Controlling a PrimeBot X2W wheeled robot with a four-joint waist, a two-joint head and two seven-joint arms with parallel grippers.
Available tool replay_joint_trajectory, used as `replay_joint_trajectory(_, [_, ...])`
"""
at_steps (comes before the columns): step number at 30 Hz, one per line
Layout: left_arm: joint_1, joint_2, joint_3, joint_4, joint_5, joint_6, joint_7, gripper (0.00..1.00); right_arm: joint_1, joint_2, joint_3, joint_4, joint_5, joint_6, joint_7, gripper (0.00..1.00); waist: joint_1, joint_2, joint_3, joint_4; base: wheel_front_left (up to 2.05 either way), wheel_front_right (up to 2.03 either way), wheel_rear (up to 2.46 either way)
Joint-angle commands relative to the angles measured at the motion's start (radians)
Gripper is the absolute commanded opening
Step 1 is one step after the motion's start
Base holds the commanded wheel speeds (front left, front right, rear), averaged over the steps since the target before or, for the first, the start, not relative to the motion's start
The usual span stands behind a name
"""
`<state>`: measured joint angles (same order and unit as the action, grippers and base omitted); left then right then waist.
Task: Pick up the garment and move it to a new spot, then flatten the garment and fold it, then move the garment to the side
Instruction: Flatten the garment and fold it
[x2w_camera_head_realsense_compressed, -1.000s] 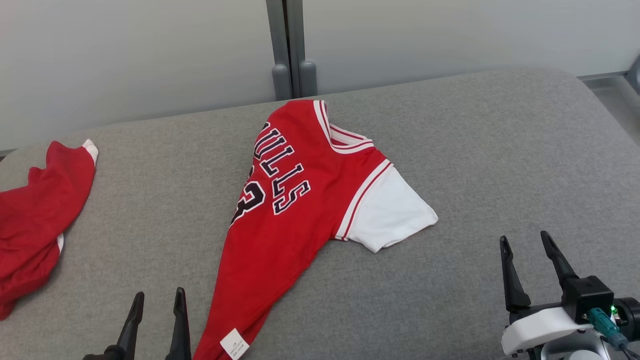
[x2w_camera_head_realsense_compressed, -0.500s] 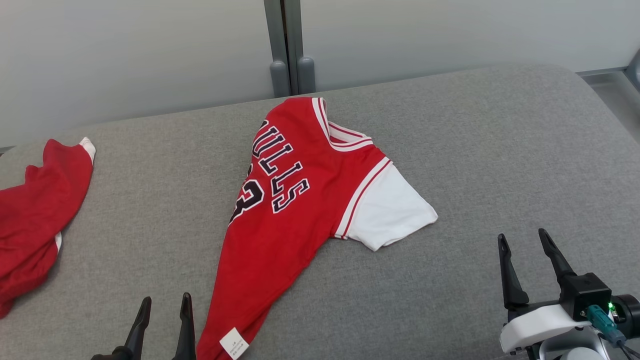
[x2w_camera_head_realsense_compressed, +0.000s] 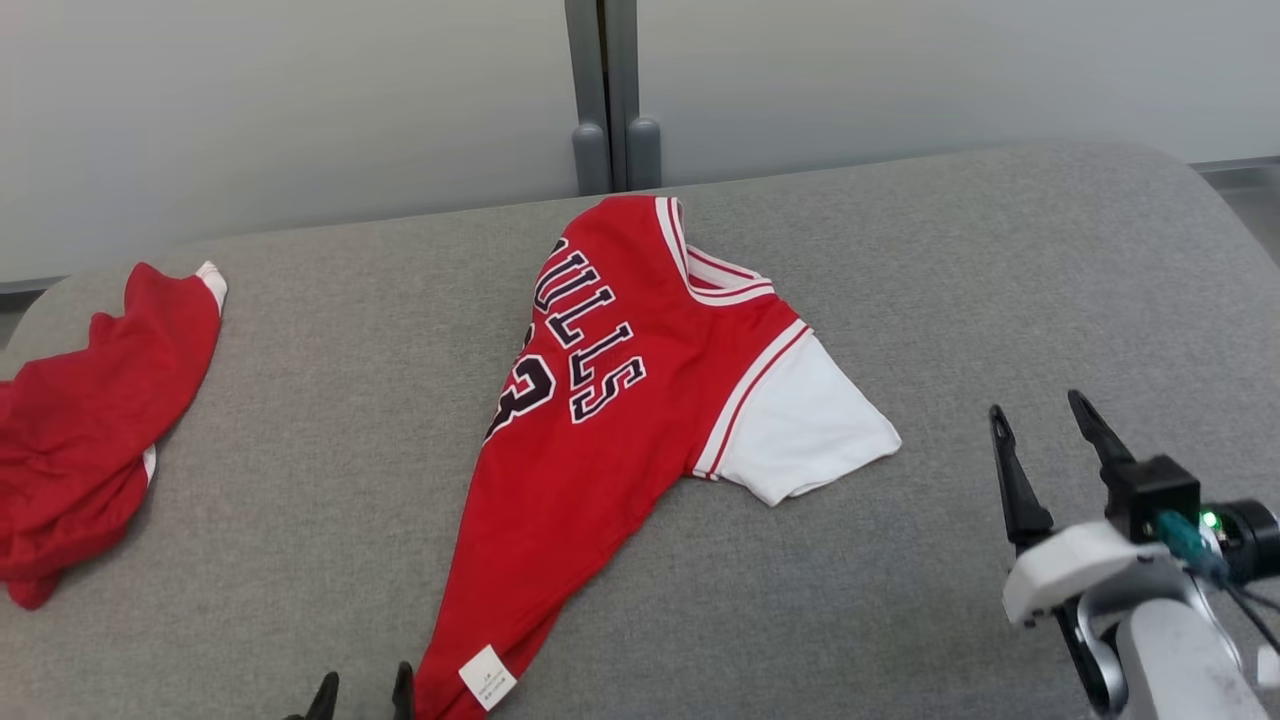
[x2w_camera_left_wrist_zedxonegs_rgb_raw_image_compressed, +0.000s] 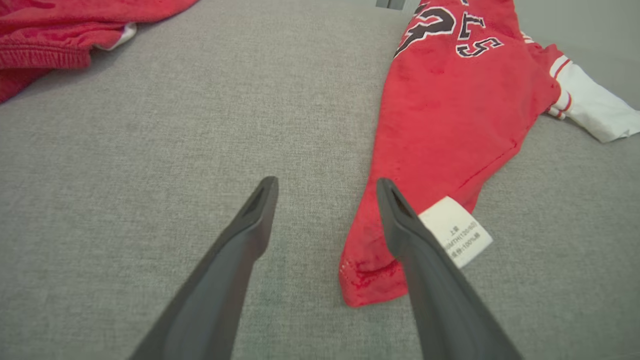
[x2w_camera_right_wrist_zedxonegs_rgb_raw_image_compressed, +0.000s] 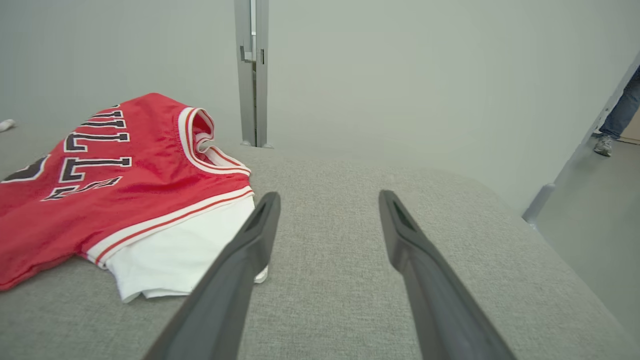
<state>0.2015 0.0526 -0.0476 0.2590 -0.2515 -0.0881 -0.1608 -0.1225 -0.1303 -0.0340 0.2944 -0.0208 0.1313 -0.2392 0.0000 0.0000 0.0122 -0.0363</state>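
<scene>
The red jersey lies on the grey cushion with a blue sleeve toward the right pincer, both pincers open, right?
Not quite: the sleeve is white, not blue, as the head view shows. The red jersey does lie on the grey cushion, and the left pincer and right pincer are both open.

Grey padded top spans most of the head view, rounded corner at upper right. Crumpled red cloth lies on it at frame left, mid-height, white trim on its top corner. Pale wall panels run across the top, grey post between them, top centre. Right wrist view: floor at lower right, person's jeans leg and shoe at the far right edge.
</scene>
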Motion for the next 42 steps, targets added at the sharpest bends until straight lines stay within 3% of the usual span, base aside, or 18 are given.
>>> replay_joint_trajectory(1, [-0.014,0.007,-0.008,-0.004,-0.010,-0.003,0.037,1.00,-0.049,-0.010,0.014,0.021,0.001,-0.001,0.027,1.00,0.0000,0.0000,0.007,0.014,0.00,0.00,0.00])
replay_joint_trajectory(6, [-0.005,0.006,-0.049,-0.069,-0.054,-0.009,0.259,1.00,-0.205,-0.087,0.123,0.148,0.047,-0.001,0.208,1.00,0.0000,0.0000,0.044,0.044,0.00,0.00,0.00])
replay_joint_trajectory(7, [-0.006,0.006,-0.057,-0.080,-0.060,-0.009,0.290,0.96,-0.229,-0.101,0.142,0.169,0.062,-0.001,0.238,1.00,0.0000,0.0000,0.053,0.051,0.00,0.00,0.00])
replay_joint_trajectory(8, [-0.014,0.006,-0.065,-0.091,-0.065,-0.008,0.321,0.67,-0.255,-0.125,0.160,0.191,0.073,-0.001,0.269,1.00,0.0000,0.0000,0.064,0.062,0.00,0.00,0.00])
replay_joint_trajectory(9, [-0.022,0.006,-0.070,-0.099,-0.063,-0.004,0.337,0.54,-0.274,-0.138,0.175,0.207,0.084,-0.001,0.290,1.00,0.0000,0.0000,0.073,0.069,0.00,0.00,0.00])
replay_joint_trajectory(10, [-0.033,0.008,-0.076,-0.104,-0.053,0.004,0.354,0.48,-0.298,-0.148,0.194,0.228,0.098,-0.001,0.315,1.00,0.0000,0.0000,0.086,0.078,0.00,0.00,0.00])
replay_joint_trajectory(15, [-0.060,0.010,-0.098,-0.109,-0.041,0.024,0.392,0.49,-0.364,-0.180,0.289,0.305,0.152,-0.001,0.386,1.00,0.0000,0.0000,0.126,0.106,0.00,0.00,0.00])
replay_joint_trajectory(19, [-0.069,0.009,-0.111,-0.105,-0.052,0.022,0.410,0.36,-0.393,-0.187,0.340,0.349,0.190,-0.001,0.403,1.00,0.0000,0.0000,0.149,0.120,0.00,0.00,0.00])
replay_joint_trajectory(22, [-0.069,0.008,-0.125,-0.108,-0.065,0.016,0.421,0.46,-0.409,-0.189,0.370,0.378,0.213,-0.001,0.399,1.00,0.0000,0.0000,0.166,0.126,0.00,0.00,0.00])
replay_joint_trajectory(24, [-0.067,0.007,-0.131,-0.103,-0.071,0.013,0.432,0.47,-0.421,-0.191,0.390,0.395,0.224,-0.001,0.396,1.00,0.0000,0.0000,0.174,0.130,0.00,0.00,0.00])
replay_joint_trajectory(28, [-0.072,0.009,-0.142,-0.093,-0.076,0.011,0.440,0.37,-0.436,-0.187,0.410,0.435,0.241,-0.001,0.406,1.00,0.0000,0.0000,0.187,0.136,0.00,0.00,0.00])
replay_joint_trajectory(29, [-0.073,0.009,-0.145,-0.089,-0.078,0.011,0.444,0.22,-0.435,-0.183,0.414,0.449,0.249,-0.001,0.417,1.00,0.0000,0.0000,0.189,0.137,0.00,0.00,0.00])
replay_joint_trajectory(30, [-0.075,0.009,-0.147,-0.086,-0.080,0.010,0.445,0.01,-0.433,-0.179,0.420,0.461,0.254,-0.001,0.428,1.00,0.0000,0.0000,0.190,0.138,0.00,0.00,0.00])
replay_joint_trajectory(32, [-0.082,0.009,-0.151,-0.081,-0.080,0.010,0.441,0.00,-0.425,-0.172,0.438,0.483,0.278,-0.001,0.459,1.00,0.0000,0.0000,0.192,0.138,0.00,0.00,0.00])
replay_joint_trajectory(33, [-0.084,0.009,-0.154,-0.077,-0.082,0.009,0.439,0.00,-0.420,-0.166,0.446,0.487,0.302,0.000,0.468,0.18,0.0000,0.0000,0.192,0.138,0.00,0.00,0.00])
replay_joint_trajectory(34, [-0.085,0.009,-0.157,-0.074,-0.083,0.008,0.438,0.00,-0.417,-0.164,0.452,0.482,0.319,0.000,0.466,0.00,0.0000,0.0000,0.191,0.137,0.00,0.00,0.00])
replay_joint_trajectory(36, [-0.086,0.012,-0.159,-0.069,-0.088,0.005,0.436,0.00,-0.410,-0.159,0.451,0.465,0.377,0.000,0.453,0.00,0.0000,0.0000,0.184,0.133,0.00,0.00,0.00])
replay_joint_trajectory(42, [-0.055,0.032,-0.138,-0.157,-0.120,-0.003,0.435,0.00,-0.417,-0.154,0.283,0.343,0.602,-0.001,0.359,0.00,0.0000,0.0000,0.136,0.110,0.00,0.00,0.00])
